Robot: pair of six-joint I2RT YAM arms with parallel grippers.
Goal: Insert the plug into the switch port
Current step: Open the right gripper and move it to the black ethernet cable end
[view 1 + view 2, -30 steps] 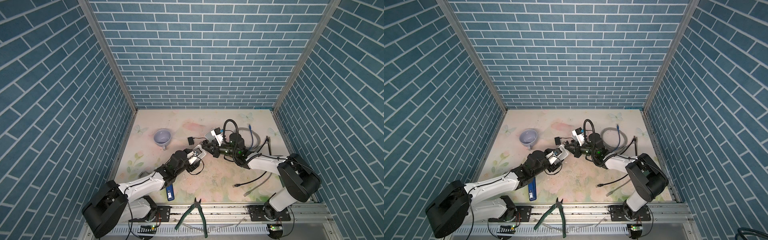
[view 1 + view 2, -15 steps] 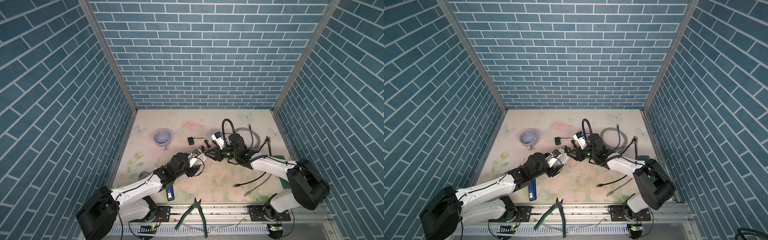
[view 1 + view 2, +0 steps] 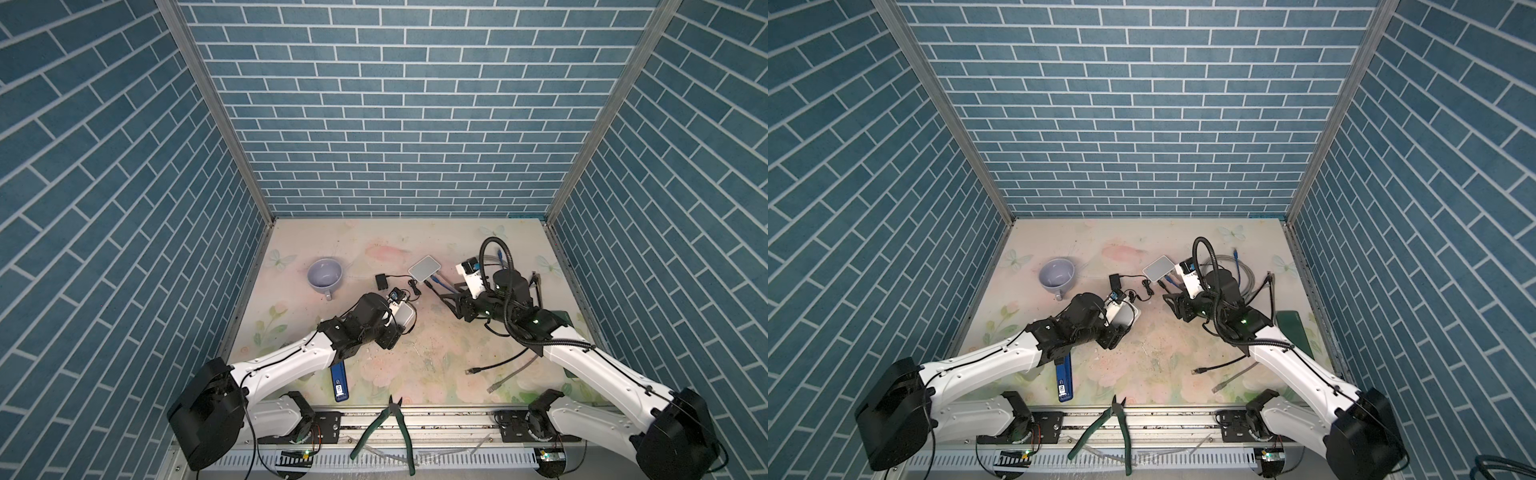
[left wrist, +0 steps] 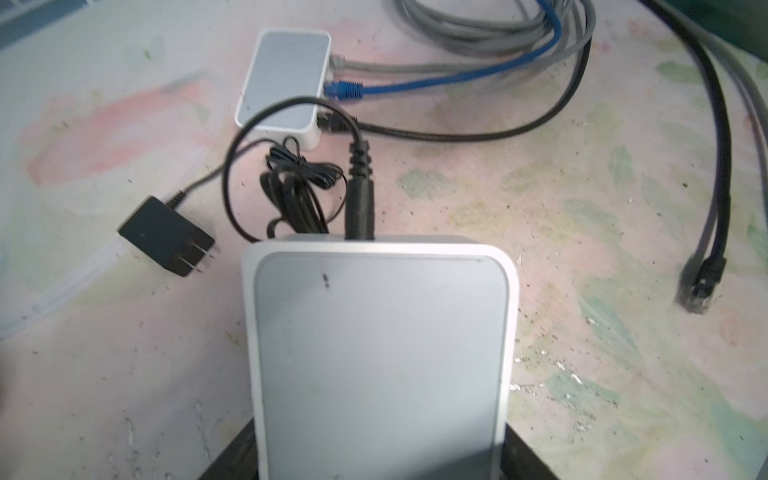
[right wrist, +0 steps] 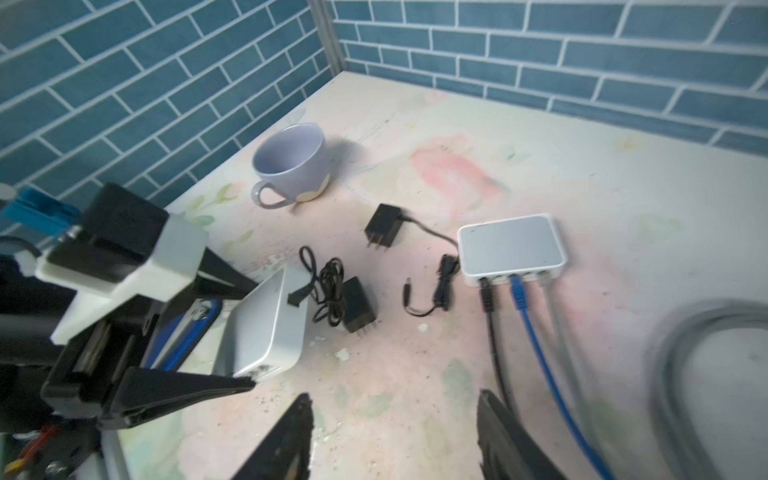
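Near the table's [image 3: 419,370] middle, left gripper [image 4: 380,461] clamps the white switch [image 4: 380,345] by its sides; black plug [image 4: 360,199] sits in the edge facing away from the jaws (cord [image 4: 299,183] bundled beyond). Empty, the right gripper [image 5: 395,432] gapes wide near a second switch [image 5: 513,247].

The switch [image 4: 380,357] is a white box with rounded corners and a grey top panel. It is clamped across its width in the left tool [image 4: 379,432] and held tilted in the air above the middle of the tabletop [image 3: 415,365]. The black barrel plug [image 4: 359,199] is seated in the switch's edge facing 1 o'clock in both top views. Its thin cord [image 4: 226,178] loops back.
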